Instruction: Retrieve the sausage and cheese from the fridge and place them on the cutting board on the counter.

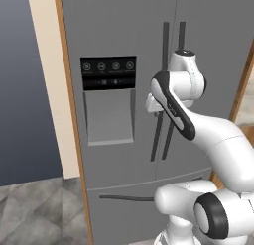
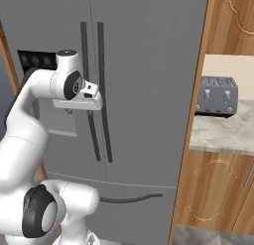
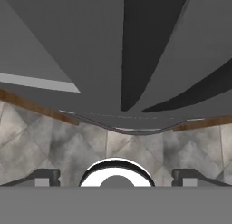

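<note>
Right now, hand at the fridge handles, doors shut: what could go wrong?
1. The gripper is open with nothing between its fingers; the dark bar handles sit close together, so closing could catch the wrong one or both.
2. The fridge is shut, so nothing inside can be checked yet.

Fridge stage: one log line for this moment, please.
phase: at fridge | doors: shut | gripper: open, empty, by handles

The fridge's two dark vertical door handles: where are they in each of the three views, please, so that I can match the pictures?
Left base view: handles right of centre, partly behind the arm.
Right base view: handles left of centre, beside the robot's hand.
Hand view: two dark bars converging from the top.
Shared landmark: the curved drawer handle below them.
</note>
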Robot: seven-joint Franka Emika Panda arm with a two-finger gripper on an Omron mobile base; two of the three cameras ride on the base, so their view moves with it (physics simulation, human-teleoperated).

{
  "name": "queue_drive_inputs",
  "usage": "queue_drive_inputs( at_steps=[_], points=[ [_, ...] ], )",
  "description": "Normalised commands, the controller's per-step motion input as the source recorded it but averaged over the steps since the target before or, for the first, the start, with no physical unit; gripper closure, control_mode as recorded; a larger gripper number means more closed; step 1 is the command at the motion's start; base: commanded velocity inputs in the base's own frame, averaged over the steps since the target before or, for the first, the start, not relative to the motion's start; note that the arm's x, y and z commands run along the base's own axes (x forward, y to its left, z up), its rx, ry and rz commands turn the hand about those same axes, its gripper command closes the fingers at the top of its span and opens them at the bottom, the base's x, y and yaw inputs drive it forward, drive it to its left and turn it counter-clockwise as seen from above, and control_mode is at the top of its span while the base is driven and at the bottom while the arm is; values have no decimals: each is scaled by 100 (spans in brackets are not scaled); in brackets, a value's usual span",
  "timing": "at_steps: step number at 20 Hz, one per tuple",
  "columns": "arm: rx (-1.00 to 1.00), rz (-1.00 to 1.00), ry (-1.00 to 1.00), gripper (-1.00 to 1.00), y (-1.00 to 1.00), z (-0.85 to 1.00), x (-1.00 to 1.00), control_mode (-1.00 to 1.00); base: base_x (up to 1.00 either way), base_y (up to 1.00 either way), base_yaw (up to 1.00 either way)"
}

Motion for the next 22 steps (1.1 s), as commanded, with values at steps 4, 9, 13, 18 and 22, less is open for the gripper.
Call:
queue_drive_inputs(
  at_steps=[4, 9, 13, 18, 22],
  points=[
    [0, 0, 0, -100, 0, 0, 0, 100, -100, -57, -6],
    [0, 0, 0, -100, 0, 0, 0, 100, -100, -19, -4],
    [0, 0, 0, -100, 0, 0, 0, 100, -88, -23, -7],
    [-4, -4, -16, -100, -3, 9, -18, -100, -44, -12, -9],
    [-11, -15, -66, -100, -35, 56, -89, -100, 0, 0, 0]
  ],
)
